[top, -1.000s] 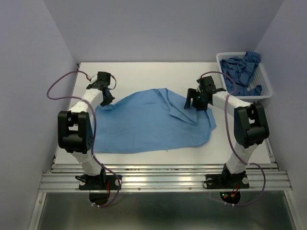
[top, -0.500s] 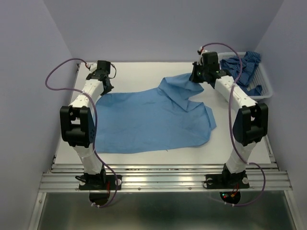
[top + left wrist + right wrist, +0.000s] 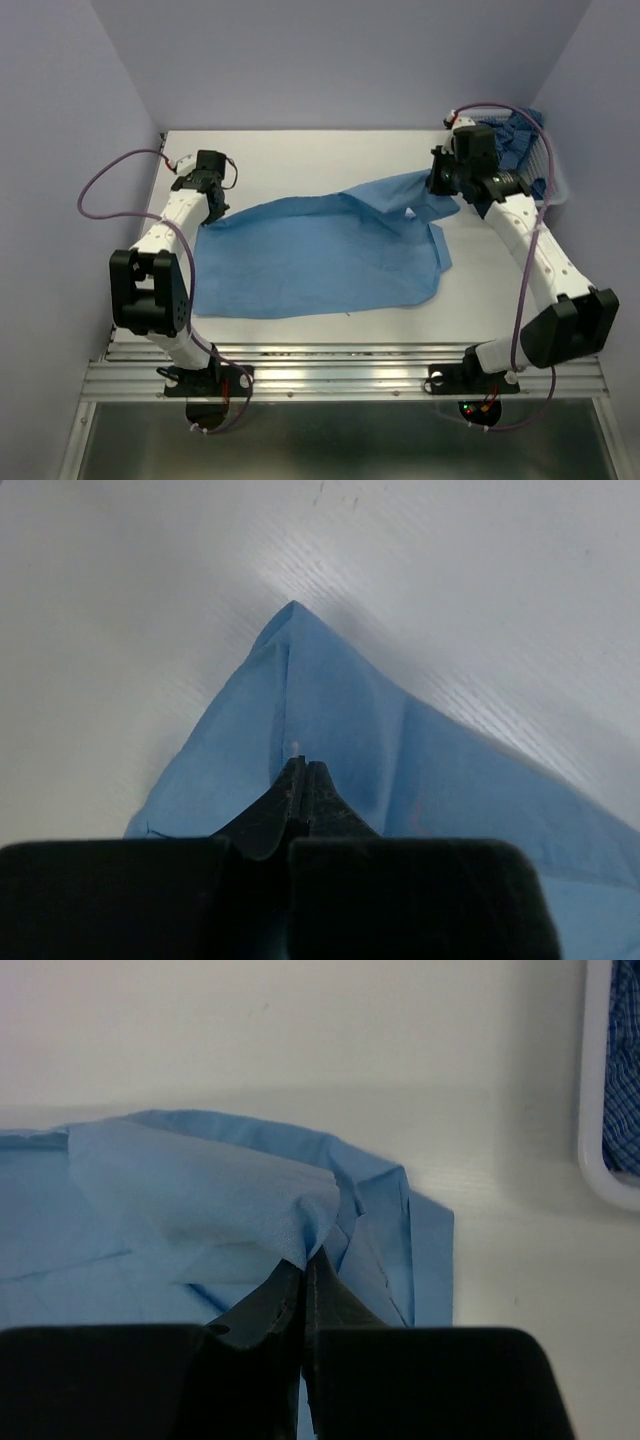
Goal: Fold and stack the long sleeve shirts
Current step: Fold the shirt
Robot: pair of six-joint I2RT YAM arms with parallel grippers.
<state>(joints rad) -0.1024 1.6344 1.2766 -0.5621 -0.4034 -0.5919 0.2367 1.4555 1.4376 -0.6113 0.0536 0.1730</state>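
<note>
— So, the overhead view?
— I see the light blue shirt [image 3: 320, 255] spread mid-frame on the table [image 3: 300, 150]; the patterned shirt [image 3: 515, 130] sits in the basket [image 3: 553, 160], upper right.
— Left wrist?
— My left gripper [image 3: 303, 767] is clamped on a shirt corner (lower centre).
— Right wrist?
— My right gripper [image 3: 308, 1260] pinches a bunched fold, bottom centre.

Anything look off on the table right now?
Nothing spilled or damaged. The light blue shirt lies rumpled, pinched at opposite ends by the left gripper and right gripper; the patterned shirt sits bunched in the basket.
</note>
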